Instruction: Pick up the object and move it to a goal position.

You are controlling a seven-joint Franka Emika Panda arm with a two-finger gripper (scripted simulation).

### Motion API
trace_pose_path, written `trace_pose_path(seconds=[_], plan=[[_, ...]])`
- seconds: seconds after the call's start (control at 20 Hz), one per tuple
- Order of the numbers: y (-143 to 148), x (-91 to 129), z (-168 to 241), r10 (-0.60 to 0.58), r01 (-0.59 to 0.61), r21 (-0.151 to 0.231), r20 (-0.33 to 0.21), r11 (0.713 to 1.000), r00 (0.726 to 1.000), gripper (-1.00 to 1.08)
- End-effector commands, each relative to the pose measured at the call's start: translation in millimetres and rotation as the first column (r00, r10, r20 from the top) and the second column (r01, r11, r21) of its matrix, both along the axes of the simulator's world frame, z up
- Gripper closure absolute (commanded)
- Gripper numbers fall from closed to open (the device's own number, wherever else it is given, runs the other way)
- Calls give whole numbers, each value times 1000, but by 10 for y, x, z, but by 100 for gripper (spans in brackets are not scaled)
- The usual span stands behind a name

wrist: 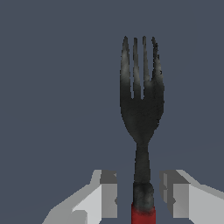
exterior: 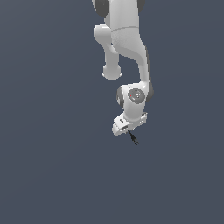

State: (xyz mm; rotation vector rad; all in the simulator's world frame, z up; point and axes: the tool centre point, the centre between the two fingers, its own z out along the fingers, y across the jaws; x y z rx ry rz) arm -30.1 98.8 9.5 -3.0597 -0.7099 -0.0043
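The gripper [wrist: 138, 194] sits over the fork [wrist: 141, 109], jaws spread, one finger [wrist: 107, 192] at 9 o'clock of the neck and the other at 3 o'clock, neither touching it. In the exterior view the fork [exterior: 134, 138] pokes out at about 5 o'clock from the gripper [exterior: 128, 127]; whether it rests on the floor is unclear. This looks like the grasp step: next, close squarely on the handle, then lift

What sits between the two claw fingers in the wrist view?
The red-handled black fork's neck lies between the grey fingers, with gaps on both sides; claw open.
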Motion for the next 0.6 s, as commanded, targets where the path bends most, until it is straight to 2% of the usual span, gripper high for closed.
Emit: trace_pose_path(seconds=[0.0,0.25,0.55], plan=[[-27,-3,-33,-4,4,-1,-3,1000,1000,108],[-11,-5,8,-1,1,0,-1,1000,1000,108],[-131,-53,123,-1,1,0,-1,1000,1000,108]])
